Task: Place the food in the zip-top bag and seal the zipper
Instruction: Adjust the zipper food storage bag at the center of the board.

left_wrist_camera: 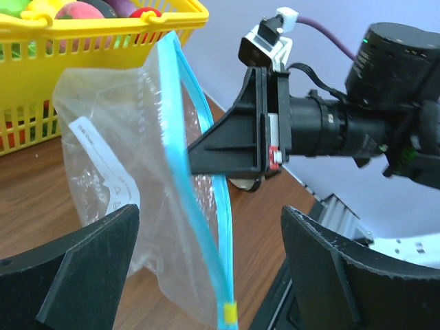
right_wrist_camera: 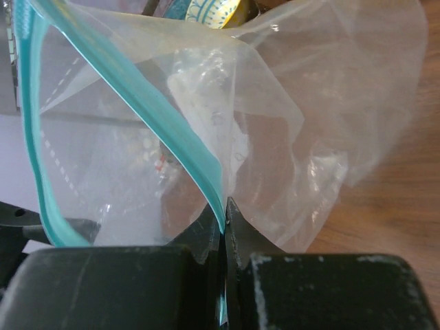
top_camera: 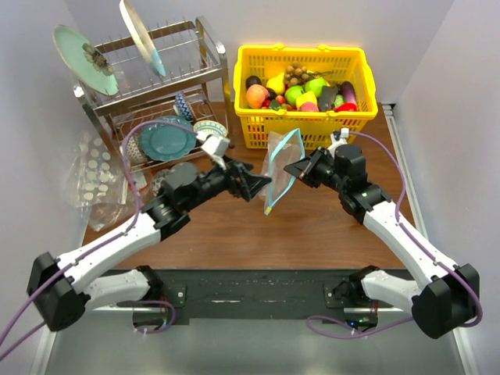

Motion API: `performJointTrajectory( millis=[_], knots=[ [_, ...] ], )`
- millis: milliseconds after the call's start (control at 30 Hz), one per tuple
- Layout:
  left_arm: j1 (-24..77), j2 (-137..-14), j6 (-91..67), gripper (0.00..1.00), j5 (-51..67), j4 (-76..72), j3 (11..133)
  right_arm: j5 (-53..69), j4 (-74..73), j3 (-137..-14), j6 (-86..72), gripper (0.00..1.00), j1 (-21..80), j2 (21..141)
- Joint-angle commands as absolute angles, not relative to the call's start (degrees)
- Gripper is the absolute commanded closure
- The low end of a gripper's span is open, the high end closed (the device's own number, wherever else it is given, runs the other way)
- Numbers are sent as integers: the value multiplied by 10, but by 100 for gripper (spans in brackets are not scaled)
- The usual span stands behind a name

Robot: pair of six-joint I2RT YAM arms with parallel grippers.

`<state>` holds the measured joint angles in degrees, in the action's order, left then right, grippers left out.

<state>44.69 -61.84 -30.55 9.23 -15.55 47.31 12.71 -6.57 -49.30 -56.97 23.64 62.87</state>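
The brown wooden tabletop point(top_camera: 312, 226) carries a yellow basket point(top_camera: 305, 129) at its far edge, right of centre. A metal dish rack point(top_camera: 156, 84) stands in the far left corner, just beside the basket. Crinkled clear plastic with white dots point(top_camera: 98, 176) lies along the left edge. A black mounting plate point(top_camera: 258, 293) spans the near edge.

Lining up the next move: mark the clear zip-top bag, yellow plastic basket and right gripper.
clear zip-top bag point(top_camera: 278, 160), top view, clear body
yellow plastic basket point(top_camera: 351, 125), top view, front wall
right gripper point(right_wrist_camera: 223, 210), right wrist view, between fingertips
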Motion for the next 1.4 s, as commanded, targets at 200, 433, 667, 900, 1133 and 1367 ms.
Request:
performJointTrajectory(
  millis=[200, 433, 667, 900, 1133, 1367],
  knots=[
    [541, -763, -227, 18, -166, 35, 673, 92, -79, -505, -551, 100, 239, 628],
    [559, -827, -216, 52, -293, 108, 744, 87, -86, -511, -540, 100, 240, 628],
    [560, -827, -207, 100, -335, 176, 766, 82, -57, -495, -529, 50, 239, 648],
    [559, -786, -242, 100, -410, 295, 744, 177, -47, -526, -499, 16, 240, 714],
    [555, -699, -333, 100, -605, 486, 764, 274, 16, -526, -483, 16, 239, 742],
    [548, -679, -314, 100, -588, 480, 733, 149, -76, -535, -477, 1, 240, 719]
  ],
)
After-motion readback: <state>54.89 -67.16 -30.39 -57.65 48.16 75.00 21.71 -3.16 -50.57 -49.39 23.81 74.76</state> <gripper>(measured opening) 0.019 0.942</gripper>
